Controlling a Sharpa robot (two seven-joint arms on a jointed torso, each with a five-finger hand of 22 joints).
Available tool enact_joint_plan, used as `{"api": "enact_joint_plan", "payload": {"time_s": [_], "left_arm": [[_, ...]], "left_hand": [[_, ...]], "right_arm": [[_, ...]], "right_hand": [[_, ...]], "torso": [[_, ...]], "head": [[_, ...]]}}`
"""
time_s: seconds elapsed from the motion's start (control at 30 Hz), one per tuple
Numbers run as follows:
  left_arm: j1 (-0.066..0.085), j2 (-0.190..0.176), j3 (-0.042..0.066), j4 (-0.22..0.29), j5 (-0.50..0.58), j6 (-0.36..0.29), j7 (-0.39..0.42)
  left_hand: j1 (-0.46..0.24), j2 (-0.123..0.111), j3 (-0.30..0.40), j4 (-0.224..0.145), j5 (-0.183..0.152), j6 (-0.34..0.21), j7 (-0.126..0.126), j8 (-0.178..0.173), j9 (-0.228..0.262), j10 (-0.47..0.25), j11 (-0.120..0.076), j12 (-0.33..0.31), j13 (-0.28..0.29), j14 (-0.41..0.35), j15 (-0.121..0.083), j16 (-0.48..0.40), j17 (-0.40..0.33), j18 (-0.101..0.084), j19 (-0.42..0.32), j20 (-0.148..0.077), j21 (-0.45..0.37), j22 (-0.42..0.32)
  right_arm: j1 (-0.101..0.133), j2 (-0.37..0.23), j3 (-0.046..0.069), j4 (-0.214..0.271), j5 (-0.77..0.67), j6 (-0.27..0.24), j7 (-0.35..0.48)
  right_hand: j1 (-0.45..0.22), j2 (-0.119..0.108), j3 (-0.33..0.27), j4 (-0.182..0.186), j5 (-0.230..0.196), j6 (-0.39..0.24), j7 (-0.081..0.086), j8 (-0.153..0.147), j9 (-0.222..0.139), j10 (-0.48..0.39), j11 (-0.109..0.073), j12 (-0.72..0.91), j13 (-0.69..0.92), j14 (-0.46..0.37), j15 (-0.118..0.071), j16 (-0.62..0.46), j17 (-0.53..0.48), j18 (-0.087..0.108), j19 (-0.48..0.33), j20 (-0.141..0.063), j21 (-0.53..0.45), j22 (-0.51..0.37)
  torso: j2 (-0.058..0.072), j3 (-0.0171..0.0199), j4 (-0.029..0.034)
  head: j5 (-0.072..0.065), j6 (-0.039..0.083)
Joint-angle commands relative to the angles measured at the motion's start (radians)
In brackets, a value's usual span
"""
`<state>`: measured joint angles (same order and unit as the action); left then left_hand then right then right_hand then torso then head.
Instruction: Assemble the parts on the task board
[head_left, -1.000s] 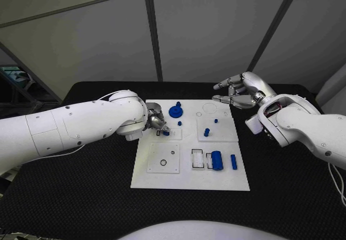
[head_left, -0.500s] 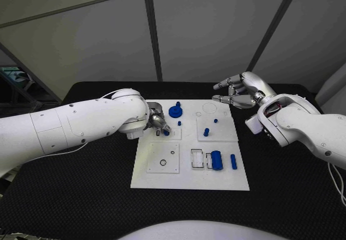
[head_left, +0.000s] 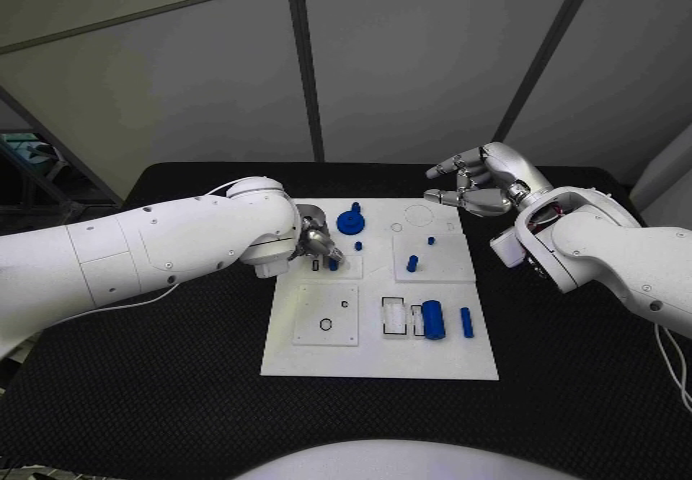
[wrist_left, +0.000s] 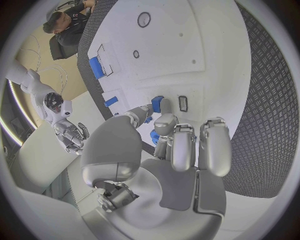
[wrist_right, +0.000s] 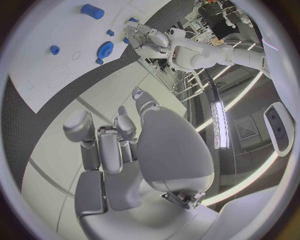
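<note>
Below, the left robot hand (head_left: 315, 246) pinches a small blue part (wrist_left: 156, 105) over the task board (head_left: 378, 352); lowering it upright likely seats it best. The right robot hand (head_left: 473, 186) hovers partly open, grasping nothing.

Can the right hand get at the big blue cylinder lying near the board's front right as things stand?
Probably yes. The right hand hangs empty above the task board's far right corner, and the blue cylinder lies exposed on the same side with nothing over it. The left hand is busy across the board, out of that path.
</note>
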<state>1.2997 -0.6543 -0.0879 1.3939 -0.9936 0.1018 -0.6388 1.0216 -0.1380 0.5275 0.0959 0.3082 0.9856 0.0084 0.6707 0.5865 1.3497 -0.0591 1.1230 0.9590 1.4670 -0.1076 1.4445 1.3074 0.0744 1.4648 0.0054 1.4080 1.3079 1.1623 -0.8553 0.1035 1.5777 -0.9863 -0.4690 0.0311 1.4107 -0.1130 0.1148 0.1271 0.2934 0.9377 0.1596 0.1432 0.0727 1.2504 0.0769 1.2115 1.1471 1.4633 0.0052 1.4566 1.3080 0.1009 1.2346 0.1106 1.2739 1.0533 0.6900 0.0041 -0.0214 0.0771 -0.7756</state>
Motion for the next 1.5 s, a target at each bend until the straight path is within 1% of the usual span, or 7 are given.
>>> {"api": "enact_joint_plan", "payload": {"time_s": [0.03, 0.5, 0.87, 1.0, 1.2, 1.37, 1.5], "left_arm": [[-0.002, 0.003, -0.002, 0.0, 0.016, 0.02, -0.01], [-0.002, -0.002, -0.001, -0.002, 0.016, 0.013, -0.014], [-0.002, -0.021, 0.003, 0.013, 0.016, -0.002, -0.008], [-0.002, -0.03, 0.031, 0.016, 0.016, 0.002, -0.005], [0.005, -0.05, 0.096, 0.016, 0.016, 0.025, -0.006], [0.023, -0.065, 0.123, 0.007, 0.016, 0.057, -0.013], [0.041, -0.066, 0.134, -0.025, 0.016, 0.116, -0.023]], "left_hand": [[-0.044, -0.011, -0.055, 0.032, -0.005, 0.016, 0.001, 0.002, 0.0, 0.005, 0.001, 0.006, 0.001, 0.061, -0.003, -0.004, 0.092, -0.025, 0.028, -0.005, 0.008, 0.028], [-0.037, 0.012, -0.267, 0.087, 0.0, 0.024, -0.003, -0.01, -0.002, 0.004, -0.002, 0.008, -0.001, 0.061, -0.007, -0.005, 0.093, -0.025, 0.029, -0.009, 0.008, 0.034], [-0.027, 0.011, -0.327, 0.111, 0.0, 0.018, -0.002, -0.011, 0.0, -0.007, -0.001, -0.005, -0.021, 0.061, -0.006, -0.005, 0.092, -0.021, 0.023, -0.009, -0.005, 0.019], [-0.011, 0.014, -0.35, 0.118, 0.002, 0.002, 0.002, -0.009, 0.004, -0.026, 0.003, -0.026, -0.052, 0.06, -0.004, -0.006, 0.091, -0.018, 0.017, -0.007, -0.017, 0.003], [0.015, 0.017, -0.394, 0.133, 0.004, -0.033, 0.015, -0.013, 0.007, -0.073, 0.013, -0.077, -0.122, 0.06, 0.004, -0.008, 0.09, -0.009, 0.001, -0.001, -0.049, -0.036], [0.021, 0.013, -0.419, 0.145, 0.003, -0.043, 0.02, -0.017, 0.005, -0.084, 0.018, -0.086, -0.138, 0.06, 0.008, -0.008, 0.089, -0.007, -0.003, 0.003, -0.059, -0.048], [0.048, 0.023, -0.438, 0.152, 0.005, -0.062, 0.029, -0.034, -0.007, -0.107, 0.026, -0.111, -0.173, 0.059, 0.015, -0.01, 0.088, -0.002, -0.014, 0.009, -0.082, -0.073]], "right_arm": [[0.002, 0.0, 0.001, 0.003, 0.003, 0.005, 0.004], [0.002, -0.003, 0.001, 0.004, 0.003, 0.006, 0.004], [0.001, -0.003, 0.001, 0.001, 0.003, 0.007, 0.006], [0.001, -0.003, 0.001, -0.001, 0.003, 0.007, 0.006], [0.001, -0.002, 0.001, -0.007, 0.003, 0.009, 0.006], [0.001, -0.001, 0.001, -0.011, 0.003, 0.01, 0.006], [0.001, 0.0, 0.001, -0.013, 0.003, 0.011, 0.005]], "right_hand": [[0.003, -0.001, 0.001, 0.002, -0.007, -0.007, 0.001, 0.007, -0.002, -0.003, -0.003, -0.007, -0.001, 0.056, -0.006, -0.007, 0.052, 0.01, 0.0, -0.002, -0.005, -0.002], [0.0, -0.001, -0.001, 0.004, -0.007, -0.008, 0.001, 0.007, -0.002, -0.006, -0.003, -0.011, -0.006, 0.053, -0.006, -0.013, 0.042, 0.013, -0.007, -0.002, -0.013, -0.014], [-0.002, -0.002, -0.002, 0.006, -0.007, -0.01, 0.002, 0.007, -0.002, -0.009, -0.003, -0.013, -0.009, 0.053, -0.006, -0.015, 0.04, 0.015, -0.012, -0.002, -0.018, -0.022], [-0.002, -0.002, -0.002, 0.006, -0.007, -0.01, 0.002, 0.007, -0.002, -0.009, -0.003, -0.013, -0.009, 0.053, -0.006, -0.015, 0.04, 0.015, -0.012, -0.002, -0.018, -0.022], [-0.005, -0.003, -0.004, 0.008, -0.008, -0.012, 0.002, 0.007, -0.003, -0.01, -0.003, -0.015, -0.011, 0.051, -0.006, -0.018, 0.035, 0.015, -0.014, -0.002, -0.022, -0.027], [-0.006, -0.003, -0.004, 0.009, -0.008, -0.013, 0.002, 0.007, -0.003, -0.011, -0.003, -0.015, -0.012, 0.051, -0.006, -0.02, 0.033, 0.016, -0.016, -0.002, -0.023, -0.029], [-0.006, -0.003, -0.004, 0.009, -0.008, -0.013, 0.002, 0.007, -0.003, -0.011, -0.003, -0.015, -0.012, 0.051, -0.006, -0.02, 0.033, 0.016, -0.016, -0.002, -0.023, -0.029]], "torso": [[0.0, -0.0003, 0.0005], [0.0, -0.0011, 0.0007], [0.0, -0.0016, 0.0007], [0.0, -0.0008, 0.0008], [-0.001, -0.0007, 0.0015], [0.001, -0.0006, 0.0015], [0.0, -0.0012, 0.0012]], "head": [[0.0, 0.001], [-0.003, 0.001], [-0.005, 0.003], [-0.006, 0.003], [-0.005, 0.006], [-0.004, 0.008], [-0.004, 0.008]]}}
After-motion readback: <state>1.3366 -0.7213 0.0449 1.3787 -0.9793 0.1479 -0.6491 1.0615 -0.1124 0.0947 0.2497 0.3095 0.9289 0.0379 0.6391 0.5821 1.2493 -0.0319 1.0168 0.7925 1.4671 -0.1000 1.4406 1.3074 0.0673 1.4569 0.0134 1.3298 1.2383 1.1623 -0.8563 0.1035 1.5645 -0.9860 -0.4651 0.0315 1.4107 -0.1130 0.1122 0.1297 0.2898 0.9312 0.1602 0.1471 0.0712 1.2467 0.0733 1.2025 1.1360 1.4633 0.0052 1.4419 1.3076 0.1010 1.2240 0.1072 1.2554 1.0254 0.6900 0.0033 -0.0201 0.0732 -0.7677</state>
